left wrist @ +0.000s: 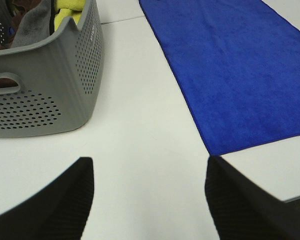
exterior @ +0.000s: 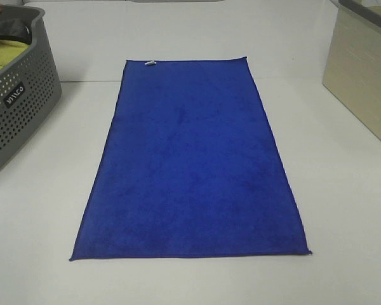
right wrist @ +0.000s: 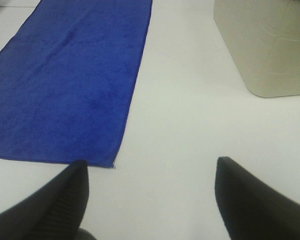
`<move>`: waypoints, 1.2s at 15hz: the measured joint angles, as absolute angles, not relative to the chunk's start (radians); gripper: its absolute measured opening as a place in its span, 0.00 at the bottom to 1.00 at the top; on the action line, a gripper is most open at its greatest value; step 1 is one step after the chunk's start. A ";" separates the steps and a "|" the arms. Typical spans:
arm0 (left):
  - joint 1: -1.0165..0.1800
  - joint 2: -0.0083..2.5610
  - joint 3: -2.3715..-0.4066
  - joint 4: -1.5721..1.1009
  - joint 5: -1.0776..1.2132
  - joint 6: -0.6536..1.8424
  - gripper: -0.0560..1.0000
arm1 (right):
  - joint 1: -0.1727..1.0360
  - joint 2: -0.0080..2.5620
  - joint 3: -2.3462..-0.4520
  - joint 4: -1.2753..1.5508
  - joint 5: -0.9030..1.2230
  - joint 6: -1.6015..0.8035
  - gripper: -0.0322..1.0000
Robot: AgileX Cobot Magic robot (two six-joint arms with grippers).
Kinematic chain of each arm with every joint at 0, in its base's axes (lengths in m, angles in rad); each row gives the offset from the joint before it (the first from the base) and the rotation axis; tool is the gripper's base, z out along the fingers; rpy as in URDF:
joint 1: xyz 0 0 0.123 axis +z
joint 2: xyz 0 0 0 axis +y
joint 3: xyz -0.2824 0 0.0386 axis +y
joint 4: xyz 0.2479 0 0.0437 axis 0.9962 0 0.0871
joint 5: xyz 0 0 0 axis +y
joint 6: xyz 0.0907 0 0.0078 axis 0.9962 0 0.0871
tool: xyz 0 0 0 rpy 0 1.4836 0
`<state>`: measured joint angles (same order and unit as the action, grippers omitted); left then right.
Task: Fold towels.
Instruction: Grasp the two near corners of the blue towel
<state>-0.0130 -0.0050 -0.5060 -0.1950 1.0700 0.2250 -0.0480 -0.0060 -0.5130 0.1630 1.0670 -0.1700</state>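
The royal blue towel (exterior: 190, 165) lies spread flat on the white table, long side running away from me, with a small white tag (exterior: 150, 63) at its far left corner. It also shows in the left wrist view (left wrist: 240, 65) and in the right wrist view (right wrist: 70, 80). My left gripper (left wrist: 149, 175) is open and empty over bare table, off the towel's near left corner. My right gripper (right wrist: 150, 177) is open and empty over bare table, just off the towel's near right corner. Neither gripper shows in the exterior high view.
A perforated grey basket (exterior: 19, 108) holding a yellow-green cloth (exterior: 3, 54) stands at the far left; it also shows in the left wrist view (left wrist: 50, 85). A beige bin (exterior: 362, 70) stands at the far right, and in the right wrist view (right wrist: 265, 45).
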 joint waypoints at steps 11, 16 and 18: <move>-0.013 -0.005 -0.506 -0.195 1.070 0.225 0.64 | -0.048 -0.006 -0.513 0.163 1.067 -0.170 0.69; -0.013 -0.005 -0.506 -0.195 1.070 0.225 0.64 | -0.048 -0.006 -0.513 0.163 1.067 -0.170 0.69; -0.013 -0.005 -0.506 -0.195 1.070 0.225 0.64 | -0.048 -0.006 -0.513 0.163 1.067 -0.170 0.69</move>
<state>-0.0130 -0.0050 -0.5060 -0.1950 1.0700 0.2250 -0.0480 -0.0060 -0.5130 0.1630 1.0670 -0.1700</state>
